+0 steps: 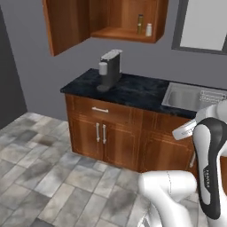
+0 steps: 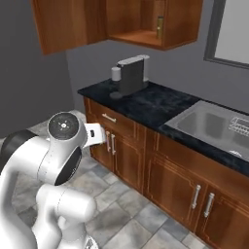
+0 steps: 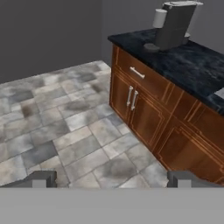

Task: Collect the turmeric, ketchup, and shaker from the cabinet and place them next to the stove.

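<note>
Reddish-brown cabinet (image 1: 111, 20) hanging open above the dark stone desk (image 1: 133, 88), door swung wide to the left. On its shelf, toward the right: a slim dark-olive bottle (image 1: 140, 24) and a small whitish container (image 1: 149, 29) just beside it, too small to name with confidence. No red ketchup bottle made out on that shelf. Hand (image 3: 111, 179) spread fully wide, empty, low and well apart from the cabinet, aimed at floor tiles and lower cupboards. Judged barely begun: door opened, nothing collected, nothing placed. Left: reaching up, grasping each item, carrying all three to the stove.
</note>
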